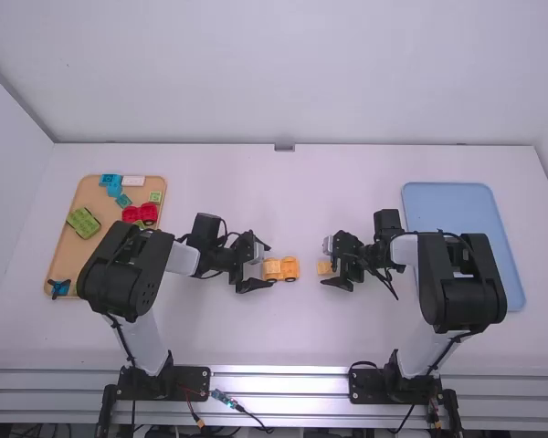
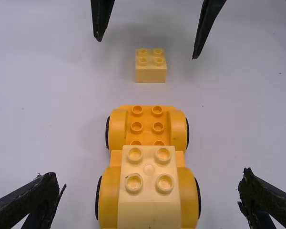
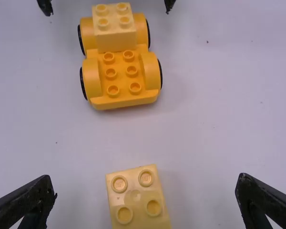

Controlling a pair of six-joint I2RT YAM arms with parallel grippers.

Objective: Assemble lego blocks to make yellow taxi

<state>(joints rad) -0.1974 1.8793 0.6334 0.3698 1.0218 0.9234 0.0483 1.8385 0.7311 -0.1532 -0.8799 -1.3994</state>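
**Yellow car base point(image 2: 147, 119) partly built, loose block point(image 3: 138, 206) up next**

On your left, the wooden tray point(image 1: 62, 260) holds green, red, blue and white pieces; none of them looks needed for this step. Just right of it, your left end effector point(image 2: 151, 188) is open, its fingers spread either side of the base's left end, with gaps between them and the pale yellow block point(image 2: 149, 210) mounted there.

The base stands on its wheels mid-desk point(image 1: 256, 338), bare studs showing on its right end. Right of that, the loose block lies studs up on the desk, apart from the base. Your right end effector point(image 3: 147, 183) is open too, fingers either side of that block and not gripping it. Farther right is the blue tray point(image 1: 447, 201).

You seem to be at the pick-up of another body block. Next, centre the right fingers, close squarely and lift. Watch its slight skew: straighten it before lining up studs, and steady the base against rolling as you press.
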